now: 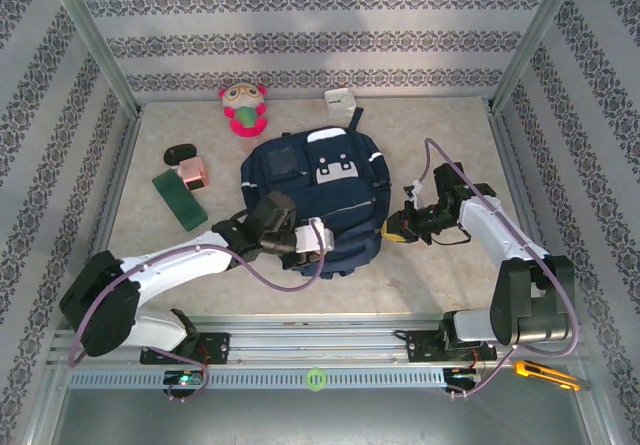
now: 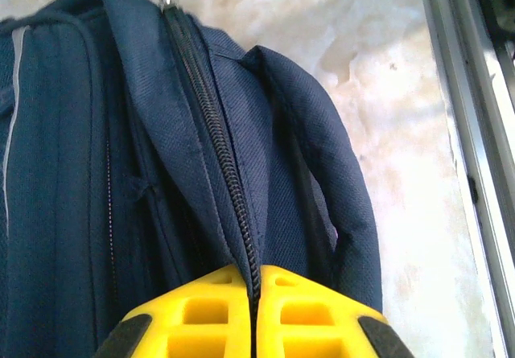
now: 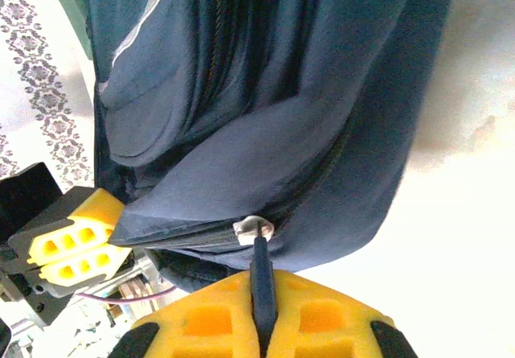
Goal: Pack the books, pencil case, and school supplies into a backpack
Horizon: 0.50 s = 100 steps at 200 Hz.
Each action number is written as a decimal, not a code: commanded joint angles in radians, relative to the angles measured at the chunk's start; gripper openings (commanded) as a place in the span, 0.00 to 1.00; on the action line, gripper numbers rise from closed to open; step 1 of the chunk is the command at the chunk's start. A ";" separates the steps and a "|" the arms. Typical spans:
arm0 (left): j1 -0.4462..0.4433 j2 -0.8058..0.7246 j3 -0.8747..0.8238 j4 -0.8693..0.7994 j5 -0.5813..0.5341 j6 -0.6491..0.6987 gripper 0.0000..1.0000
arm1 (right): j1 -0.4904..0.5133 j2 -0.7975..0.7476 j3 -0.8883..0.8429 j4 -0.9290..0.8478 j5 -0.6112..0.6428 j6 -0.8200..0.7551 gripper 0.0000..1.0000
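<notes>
Pinching backpack [image 1: 345,215] | left end effector [image 2: 253,314], right end effector [image 3: 261,318] (patch [image 1: 336,172] unreadable)

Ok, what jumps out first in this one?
The big navy backpack lies mid-table. The left end effector is shut on its near edge along the zip, and the right end effector is shut on the zip pull. A colourful doll sits at the back.

Can't make out left pincer [image 1: 303,252] tips from top, tucked under own wrist at near edge of navy-blue striped fabric backpack [image 1: 315,200]. Can't read small white box [image 1: 340,101] at rear: too small. Cropping backpack at frame edges in both wrist views.
</notes>
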 commanded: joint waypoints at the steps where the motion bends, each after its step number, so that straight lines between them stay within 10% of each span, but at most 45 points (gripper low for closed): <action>1: 0.030 -0.062 -0.023 -0.169 0.023 0.069 0.10 | 0.011 -0.023 0.004 0.078 0.045 -0.003 0.00; 40: -0.034 -0.016 0.083 -0.092 -0.040 -0.136 0.57 | 0.060 -0.050 -0.031 0.124 0.038 0.033 0.00; 100: -0.180 0.239 0.244 0.158 -0.360 -0.438 0.80 | 0.070 -0.050 -0.017 0.129 0.030 0.039 0.00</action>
